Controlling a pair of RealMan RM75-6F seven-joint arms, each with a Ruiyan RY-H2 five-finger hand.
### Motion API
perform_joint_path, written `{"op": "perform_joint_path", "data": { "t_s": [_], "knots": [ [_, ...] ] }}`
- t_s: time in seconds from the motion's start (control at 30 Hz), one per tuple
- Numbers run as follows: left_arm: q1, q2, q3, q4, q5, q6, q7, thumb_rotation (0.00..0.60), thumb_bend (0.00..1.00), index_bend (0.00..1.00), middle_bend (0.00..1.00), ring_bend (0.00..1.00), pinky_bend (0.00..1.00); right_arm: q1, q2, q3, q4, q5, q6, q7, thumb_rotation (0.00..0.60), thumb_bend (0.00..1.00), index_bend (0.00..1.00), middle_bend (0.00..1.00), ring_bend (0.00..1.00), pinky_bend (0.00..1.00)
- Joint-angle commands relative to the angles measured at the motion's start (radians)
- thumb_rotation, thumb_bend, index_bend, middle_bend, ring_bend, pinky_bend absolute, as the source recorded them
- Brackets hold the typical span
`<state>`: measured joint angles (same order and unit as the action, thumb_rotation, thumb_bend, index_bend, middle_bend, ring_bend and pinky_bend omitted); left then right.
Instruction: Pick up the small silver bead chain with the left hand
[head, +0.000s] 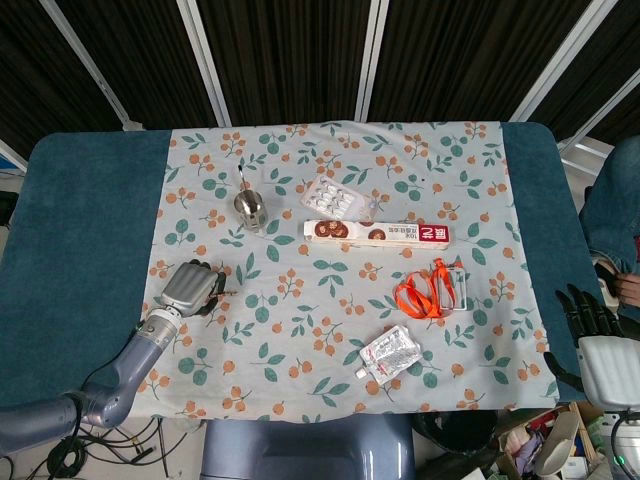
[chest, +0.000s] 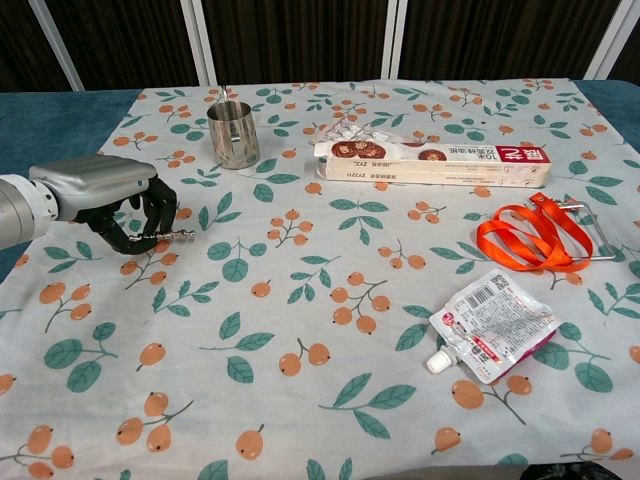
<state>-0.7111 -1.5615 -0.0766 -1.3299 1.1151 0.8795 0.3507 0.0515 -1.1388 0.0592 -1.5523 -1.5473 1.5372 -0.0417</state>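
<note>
My left hand (chest: 105, 200) (head: 187, 285) hovers over the left side of the floral cloth, its fingers curled around the small silver bead chain (chest: 170, 236). A short length of the chain sticks out to the right of the fingers, just above the cloth. In the head view the chain is small but visible. My right hand (head: 590, 325) rests beyond the table's right edge, fingers spread, holding nothing; the chest view does not show it.
A steel cup (chest: 233, 134) stands behind the left hand. A long white box (chest: 432, 162) and a blister pack (head: 335, 197) lie mid-table. An orange lanyard (chest: 530, 238) and a white spouted pouch (chest: 492, 322) lie to the right.
</note>
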Motion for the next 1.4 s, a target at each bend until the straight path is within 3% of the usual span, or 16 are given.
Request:
{"op": "perform_joint_path", "data": {
  "t_s": [0.03, 0.23, 0.47, 0.87, 1.07, 1.4],
  "knots": [
    [0.006, -0.003, -0.009, 0.006, 0.006, 0.011, -0.020, 0.600, 0.43, 0.55, 0.55, 0.34, 0.31, 0.000, 0.000, 0.000, -0.001, 0.000, 0.001, 0.000, 0.600, 0.17, 0.03, 0.01, 0.05, 0.14],
    [0.002, 0.010, -0.030, -0.005, 0.027, 0.026, -0.047, 0.600, 0.43, 0.55, 0.55, 0.34, 0.32, -0.001, 0.000, 0.001, -0.002, 0.003, 0.000, -0.001, 0.600, 0.17, 0.03, 0.01, 0.05, 0.14],
    [-0.025, 0.084, -0.075, -0.085, 0.052, 0.044, -0.039, 0.600, 0.43, 0.55, 0.55, 0.34, 0.32, -0.001, 0.001, 0.000, -0.003, 0.003, 0.001, -0.001, 0.600, 0.17, 0.03, 0.01, 0.05, 0.14],
    [-0.143, 0.208, -0.195, -0.216, -0.025, 0.006, 0.073, 0.600, 0.43, 0.57, 0.55, 0.34, 0.33, -0.005, 0.000, 0.000, -0.007, 0.004, 0.005, -0.006, 0.600, 0.17, 0.03, 0.01, 0.05, 0.14],
    [-0.227, 0.186, -0.240, -0.239, -0.100, -0.034, 0.121, 0.600, 0.43, 0.57, 0.55, 0.35, 0.34, -0.005, 0.001, 0.000, -0.007, 0.005, 0.005, -0.006, 0.600, 0.17, 0.03, 0.01, 0.05, 0.14],
    [-0.359, 0.066, -0.267, -0.168, -0.229, -0.048, 0.186, 0.600, 0.43, 0.57, 0.56, 0.35, 0.36, -0.003, 0.000, 0.005, -0.003, 0.017, -0.003, -0.006, 0.600, 0.17, 0.03, 0.01, 0.05, 0.14]
  ]
}}
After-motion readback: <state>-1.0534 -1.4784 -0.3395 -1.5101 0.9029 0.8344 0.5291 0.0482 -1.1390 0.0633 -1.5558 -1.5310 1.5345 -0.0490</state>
